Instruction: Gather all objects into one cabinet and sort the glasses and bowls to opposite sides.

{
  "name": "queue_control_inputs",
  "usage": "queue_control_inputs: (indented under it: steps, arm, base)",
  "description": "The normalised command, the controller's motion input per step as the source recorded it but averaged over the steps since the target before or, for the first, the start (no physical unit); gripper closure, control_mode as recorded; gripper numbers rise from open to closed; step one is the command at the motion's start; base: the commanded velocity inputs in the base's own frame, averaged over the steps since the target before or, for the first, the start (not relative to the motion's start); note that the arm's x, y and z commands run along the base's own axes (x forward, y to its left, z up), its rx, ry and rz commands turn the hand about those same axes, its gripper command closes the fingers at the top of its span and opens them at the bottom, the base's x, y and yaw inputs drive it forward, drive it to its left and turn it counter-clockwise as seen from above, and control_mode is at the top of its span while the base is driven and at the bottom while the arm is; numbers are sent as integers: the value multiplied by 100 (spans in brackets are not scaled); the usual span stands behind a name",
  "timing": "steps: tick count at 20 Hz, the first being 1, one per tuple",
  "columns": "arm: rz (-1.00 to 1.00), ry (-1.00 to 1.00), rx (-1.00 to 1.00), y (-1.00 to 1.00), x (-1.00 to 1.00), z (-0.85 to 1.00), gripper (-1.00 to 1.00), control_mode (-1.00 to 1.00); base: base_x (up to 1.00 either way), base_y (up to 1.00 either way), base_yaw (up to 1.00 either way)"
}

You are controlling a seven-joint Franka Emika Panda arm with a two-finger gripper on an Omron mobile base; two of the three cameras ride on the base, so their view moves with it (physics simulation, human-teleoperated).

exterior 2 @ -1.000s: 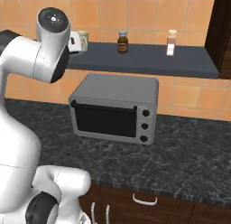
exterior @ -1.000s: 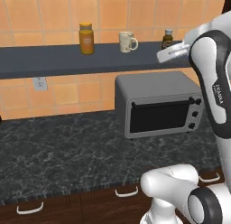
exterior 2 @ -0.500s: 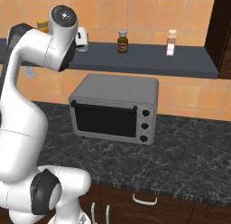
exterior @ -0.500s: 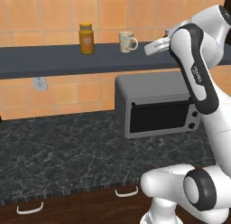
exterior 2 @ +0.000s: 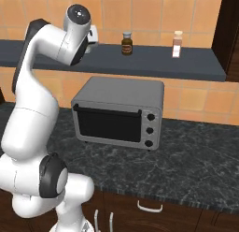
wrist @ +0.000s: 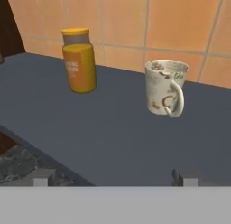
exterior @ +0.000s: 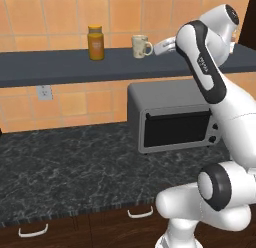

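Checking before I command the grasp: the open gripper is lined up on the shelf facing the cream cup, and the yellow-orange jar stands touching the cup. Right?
Not quite. The yellow-orange jar stands apart from the cream cup, with bare shelf between them, as the hand view shows. The rest holds: the open gripper faces the cup.

Cream cup (wrist: 164, 87), one of the glasses: a small cream-beige mug with a faint brown and green pattern on its wall and a loop handle. It stands upright on the dark grey shelf (wrist: 113, 128), mouth up, before the orange tiled wall. In the hand view the handle faces the camera, slightly right of the body. In the left base view the cup (exterior: 140, 46) sits near the middle of the shelf (exterior: 45, 67), handle turned to the right. Its interior appears pale; contents cannot be told.
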Motion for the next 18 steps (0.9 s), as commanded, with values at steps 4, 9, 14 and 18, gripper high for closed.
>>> queue_control_inputs:
  steps: [4,9,14,18]
  arm:
    - [0,0,0,0,57,0,-100,-100]
    - [4,0,0,0,62,-10,-100,-100]
    - [6,0,0,-4,57,-10,-100,-100]
    - [2,0,0,-13,34,0,-100,-100]
  base:
    - [0,0,0]
    - [0,0,0]
    - [0,0,0]
    - [0,0,0]
